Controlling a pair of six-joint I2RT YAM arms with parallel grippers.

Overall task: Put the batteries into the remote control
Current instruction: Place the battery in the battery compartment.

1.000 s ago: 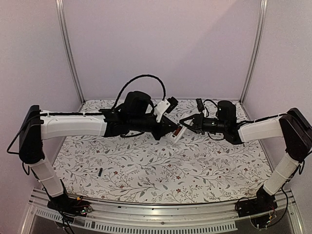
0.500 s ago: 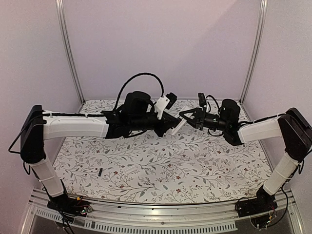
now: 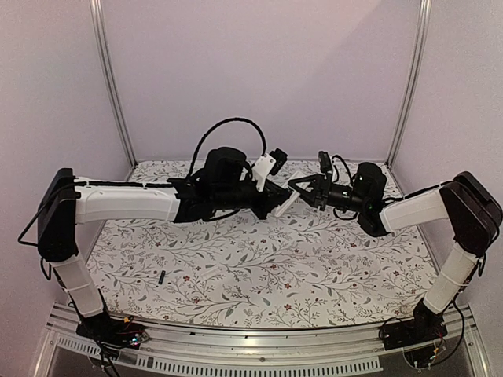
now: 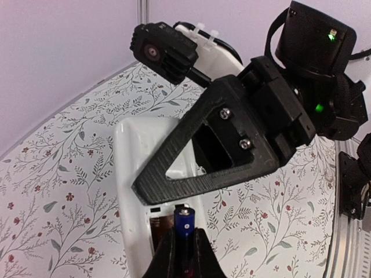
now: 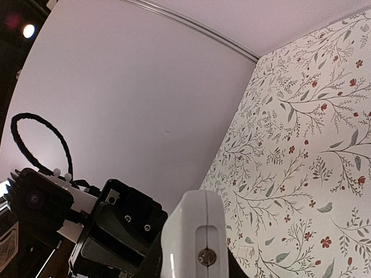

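White plastic remote control (image 4: 136,174): mid-air above the table (image 3: 354,267), clamped by right gripper (image 3: 299,192). Battery (image 4: 184,222): pinched in left gripper (image 4: 184,240) at the open recess, seemingly unseated. Second battery (image 3: 160,277): lying on table, outstanding.

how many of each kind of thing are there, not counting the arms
batteries: 2, one in the left hand, the other lying on the table
remote control: 1, held up by the right hand
small white piece on the table: 1, too small to tell more
total: 4
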